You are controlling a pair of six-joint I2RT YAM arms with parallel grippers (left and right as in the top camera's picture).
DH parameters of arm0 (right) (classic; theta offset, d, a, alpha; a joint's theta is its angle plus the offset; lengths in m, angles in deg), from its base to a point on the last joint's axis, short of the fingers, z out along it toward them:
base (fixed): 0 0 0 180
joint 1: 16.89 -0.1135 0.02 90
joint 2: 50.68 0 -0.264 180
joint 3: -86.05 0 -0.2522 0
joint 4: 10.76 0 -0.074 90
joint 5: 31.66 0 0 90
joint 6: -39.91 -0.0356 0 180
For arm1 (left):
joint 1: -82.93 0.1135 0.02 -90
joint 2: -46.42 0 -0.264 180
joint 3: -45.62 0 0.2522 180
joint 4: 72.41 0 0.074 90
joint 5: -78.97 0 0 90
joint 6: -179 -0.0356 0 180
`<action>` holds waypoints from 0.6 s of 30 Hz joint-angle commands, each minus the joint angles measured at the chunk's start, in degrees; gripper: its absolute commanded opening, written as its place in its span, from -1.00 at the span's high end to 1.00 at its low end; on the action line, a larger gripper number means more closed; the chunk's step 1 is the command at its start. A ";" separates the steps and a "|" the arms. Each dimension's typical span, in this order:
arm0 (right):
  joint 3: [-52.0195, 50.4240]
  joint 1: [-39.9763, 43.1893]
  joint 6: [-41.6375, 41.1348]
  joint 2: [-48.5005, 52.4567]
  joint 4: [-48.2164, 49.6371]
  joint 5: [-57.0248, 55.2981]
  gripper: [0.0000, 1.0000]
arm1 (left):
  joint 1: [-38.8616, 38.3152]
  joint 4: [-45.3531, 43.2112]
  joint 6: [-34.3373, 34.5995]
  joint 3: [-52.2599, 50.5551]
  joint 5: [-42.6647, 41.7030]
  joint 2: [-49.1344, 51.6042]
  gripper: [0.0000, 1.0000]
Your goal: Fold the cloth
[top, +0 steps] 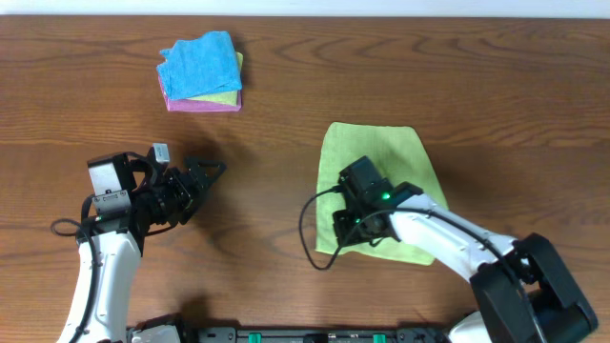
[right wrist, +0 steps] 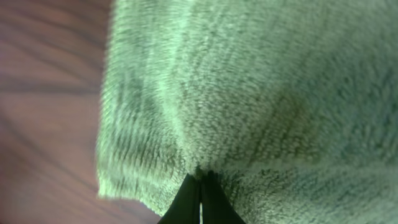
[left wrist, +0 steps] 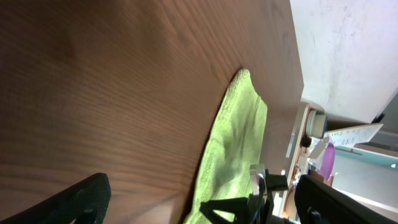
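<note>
A lime green cloth (top: pixel 381 157) lies flat on the wooden table, right of centre. My right gripper (top: pixel 350 229) is down on its near left corner. In the right wrist view the two fingers (right wrist: pixel 200 180) are pressed together and pinch the fuzzy cloth (right wrist: pixel 249 93) close to its edge. My left gripper (top: pixel 203 177) is open and empty over bare wood, well left of the cloth. The left wrist view shows its spread fingers (left wrist: pixel 205 208) with the cloth (left wrist: pixel 239 124) lying beyond them.
A stack of folded cloths (top: pixel 202 74), blue on top of yellow and pink, sits at the back left. A black cable (top: pixel 307 229) loops beside the right arm. The table's front edge lies close behind both arms.
</note>
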 commanded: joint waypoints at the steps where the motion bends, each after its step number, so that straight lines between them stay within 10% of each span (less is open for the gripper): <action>1: 1.51 -3.89 -3.23 0.55 2.05 3.32 0.97 | 0.24 -0.57 -1.07 1.42 -0.59 0.00 -0.91; 8: 2.54 -10.21 -8.85 0.50 5.60 2.78 0.92 | 0.24 -1.38 -1.05 1.46 -0.61 0.00 -0.91; 18: 10.75 -4.44 -6.99 -7.45 -9.16 -8.76 -0.27 | 0.24 -1.40 -1.07 1.75 -0.63 0.00 -0.91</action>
